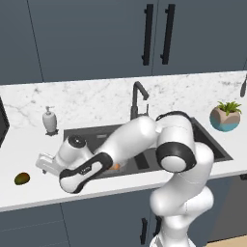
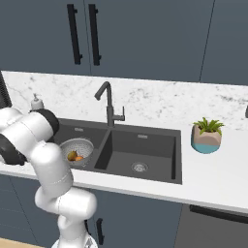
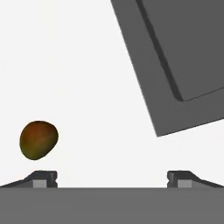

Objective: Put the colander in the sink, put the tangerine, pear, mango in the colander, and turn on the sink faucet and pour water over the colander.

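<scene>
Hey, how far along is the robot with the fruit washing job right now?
Done: the perforated silver metal colander sits in the dark charcoal sink's left basin, with orange and yellowish fruit in it. In hand: the open gripper hovers over the white counter near the dark green oval mango, not yet grasped. Left: put the mango in the colander and turn on the tall dark grey faucet; no water runs.

Dark slate-blue upper cabinet doors (image 1: 87,38) with long black bar handles (image 1: 147,34) across the back. Below them, white grey-veined marble backsplash (image 2: 160,99) and a plain white countertop (image 2: 213,174). Small green plant in a round beige-and-teal pot (image 2: 207,136) at the right end. Matching blue lower cabinets (image 2: 140,223); strip of light wooden floor (image 1: 231,241).
</scene>
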